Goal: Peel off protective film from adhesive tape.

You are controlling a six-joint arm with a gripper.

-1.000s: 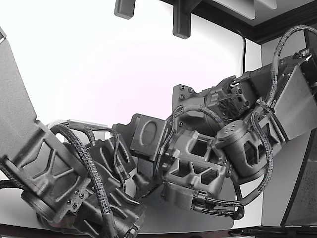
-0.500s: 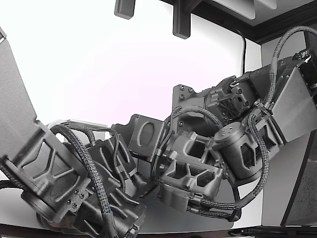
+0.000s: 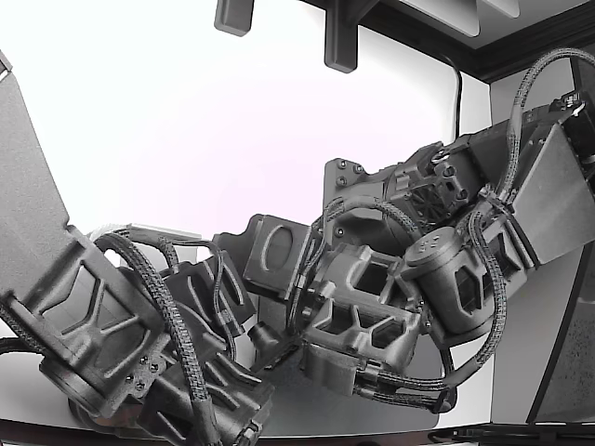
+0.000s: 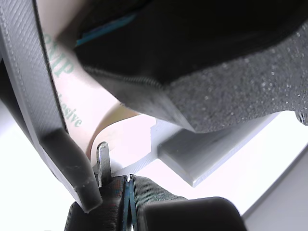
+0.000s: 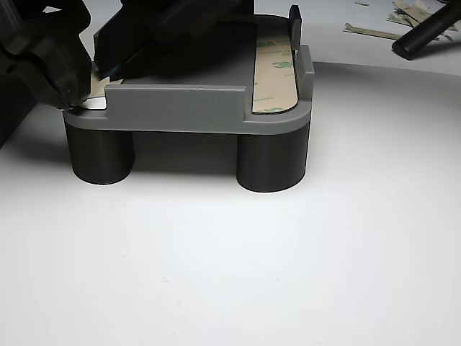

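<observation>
Gripper (image 5: 72, 90) at the gray holder's (image 5: 180, 108) 9 o'clock corner, tips pinched on the tan film's (image 4: 103, 108) edge; a taped strip (image 5: 277, 76) lies flat along the holder's 3 o'clock side

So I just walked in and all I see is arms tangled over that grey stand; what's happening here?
Two robot arms crowd over a grey fixture standing on dark round legs. A strip of tape with a printed tan liner lies along its far edge in the other view. The gripper is working at the opposite corner, apparently at a bit of tan liner. In the wrist view a curl of liner looks lifted. Whether the jaws are shut on it isn't clear.
</observation>
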